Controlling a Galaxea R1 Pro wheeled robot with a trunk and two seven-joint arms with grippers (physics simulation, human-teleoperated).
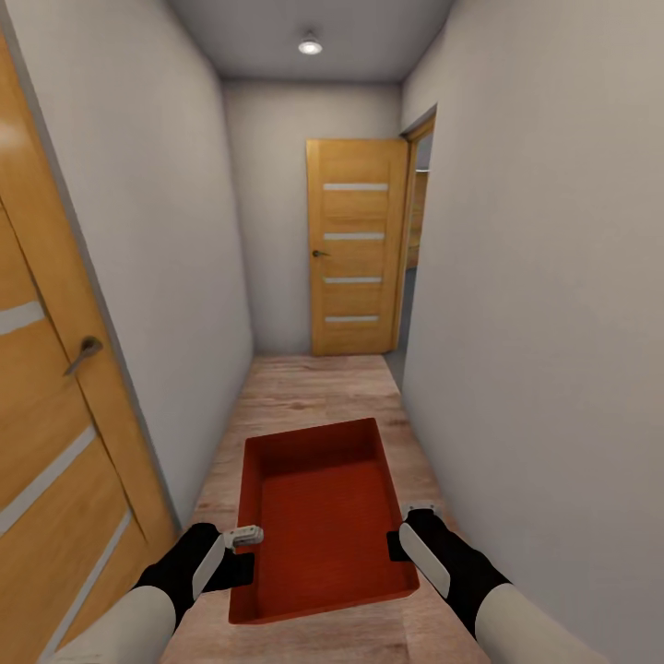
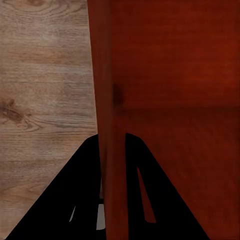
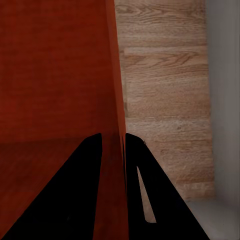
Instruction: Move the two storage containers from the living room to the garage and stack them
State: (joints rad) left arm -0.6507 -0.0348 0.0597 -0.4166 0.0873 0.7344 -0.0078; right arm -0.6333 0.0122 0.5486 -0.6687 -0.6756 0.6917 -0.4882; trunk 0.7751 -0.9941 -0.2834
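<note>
the storage container (image 1: 323,516) is orange-red all over, darker in its shaded inner walls. the wood plank flooring (image 1: 314,397) is light brown with pale grain streaks and knots. the walls (image 1: 535,277) are plain grey-white. both doors — the far door (image 1: 355,249) and the near door (image 1: 46,415) — are honey-orange wood crossed by pale horizontal stripes. the grippers' fingers (image 2: 65,205) are black.

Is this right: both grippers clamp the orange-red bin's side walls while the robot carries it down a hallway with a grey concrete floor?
Not quite. The floor is light wood plank, as the head view shows. The left gripper and right gripper do clamp the bin.
</note>
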